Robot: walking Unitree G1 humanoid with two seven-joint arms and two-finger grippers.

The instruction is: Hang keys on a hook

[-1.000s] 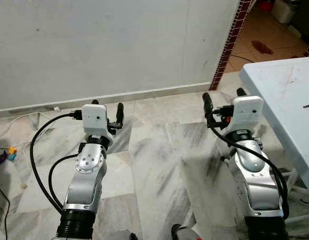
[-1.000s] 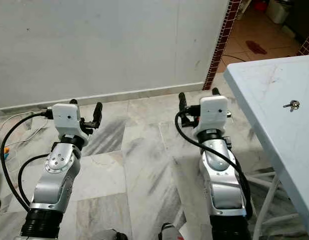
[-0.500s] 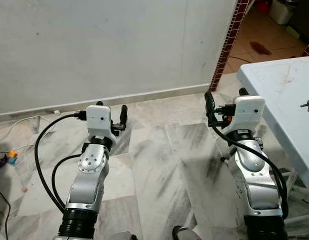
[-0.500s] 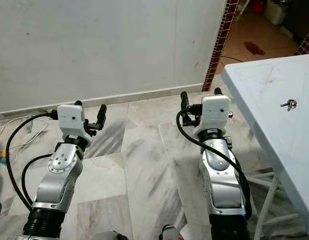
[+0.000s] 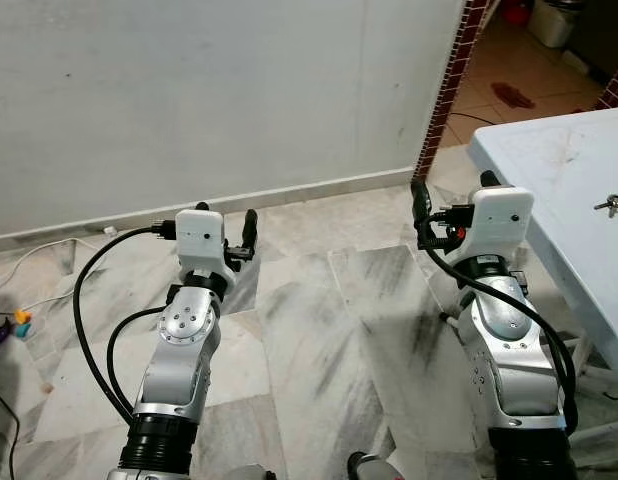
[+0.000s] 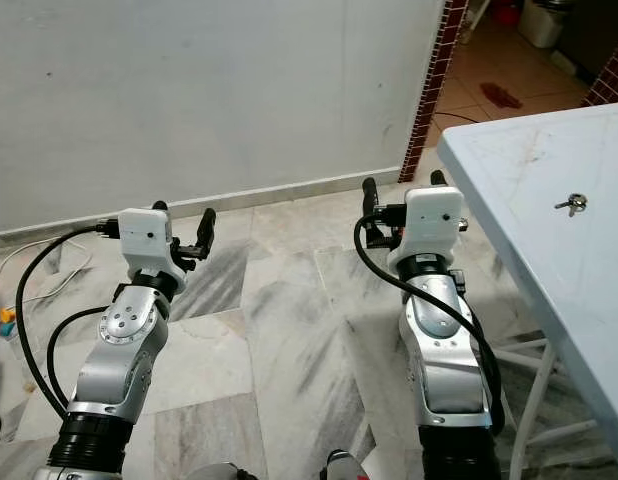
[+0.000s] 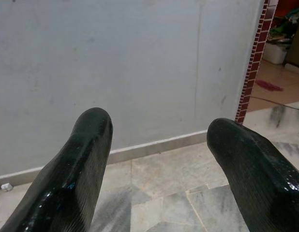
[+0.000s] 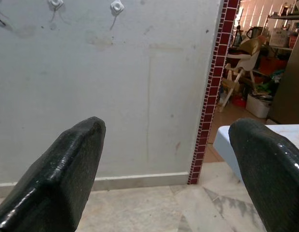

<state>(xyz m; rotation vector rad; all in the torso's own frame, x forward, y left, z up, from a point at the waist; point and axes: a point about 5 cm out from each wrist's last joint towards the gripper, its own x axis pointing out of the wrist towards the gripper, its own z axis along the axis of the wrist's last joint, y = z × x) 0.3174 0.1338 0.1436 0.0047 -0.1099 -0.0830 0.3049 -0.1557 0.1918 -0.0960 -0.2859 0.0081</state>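
Note:
A small bunch of keys (image 6: pixel 570 203) lies on the pale blue table (image 6: pixel 509 180) at the right. Two white hooks (image 8: pixel 117 6) are fixed high on the grey wall, seen in the right wrist view. My right gripper (image 5: pixel 452 190) is open and empty, held out above the floor just left of the table's corner, well short of the keys. My left gripper (image 5: pixel 226 218) is also open and empty, raised over the marble floor and facing the wall. In each wrist view the two black fingers (image 7: pixel 82 164) stand wide apart with nothing held between them.
The plain grey wall (image 5: pixel 189 90) stands close ahead. A red tiled pillar (image 5: pixel 451 85) marks a doorway to an orange-floored room at the back right. White cables (image 5: pixel 39 250) and small coloured bits (image 5: pixel 22 316) lie on the floor at the left. The table's legs (image 6: pixel 524 400) stand at the right.
The whole picture has shifted slightly, so the camera has moved. Both arms keep the same raised pose and both grippers stay open. The keys lie still on the table.

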